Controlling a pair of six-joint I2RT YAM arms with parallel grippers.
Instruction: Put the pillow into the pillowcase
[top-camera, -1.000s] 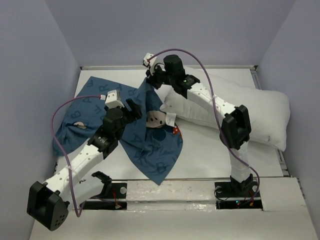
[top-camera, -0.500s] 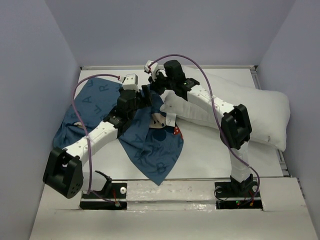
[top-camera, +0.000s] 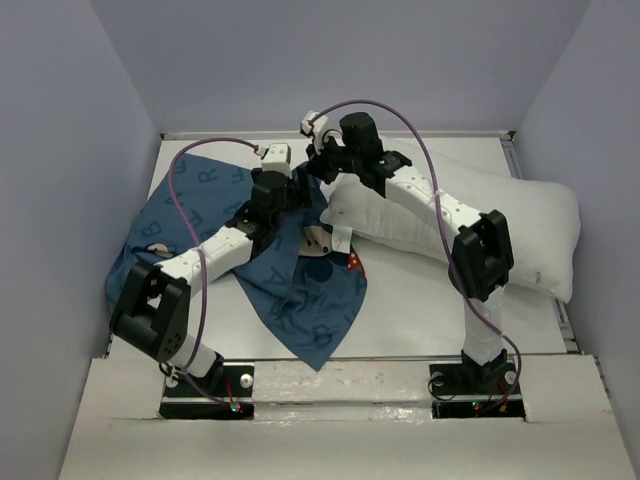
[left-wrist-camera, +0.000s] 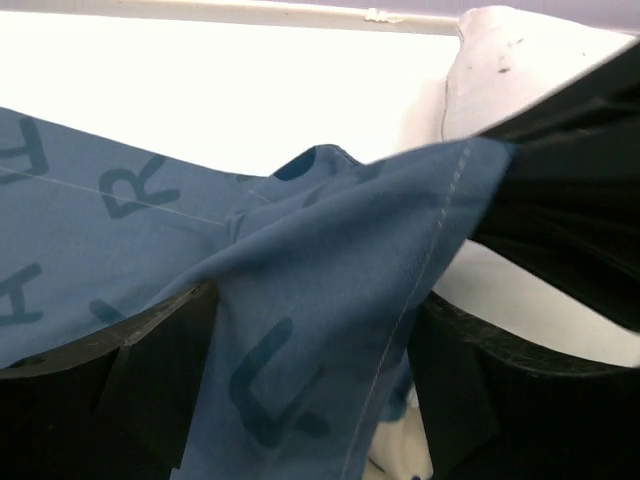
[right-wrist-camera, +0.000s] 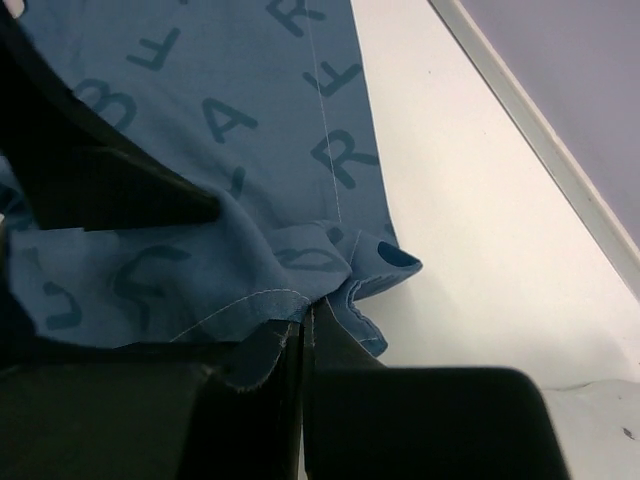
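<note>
Pillowcase (top-camera: 190, 215): lies rumpled on the left half of the table (top-camera: 420, 300). Its long axis runs from the far left toward the near middle, and one hemmed edge is lifted at the far centre.
Left arm: elbow is folded low at the near left, and the forearm reaches diagonally away and rightward over the cloth.
Left gripper (left-wrist-camera: 310, 375): fingers are spread wide, one on each side of the raised fold, which drapes between them.
Right gripper (right-wrist-camera: 302, 335): fingers are pressed together, pinching the pillowcase hem just beside the left gripper.
Right arm: rises from the near right, bends at the elbow above the pillow, and its forearm stretches away and leftward.
Pillow (top-camera: 520, 225): lies on the right half of the table with its long axis left to right. Its left end meets the pillowcase and its right end is at the table's right edge.
</note>
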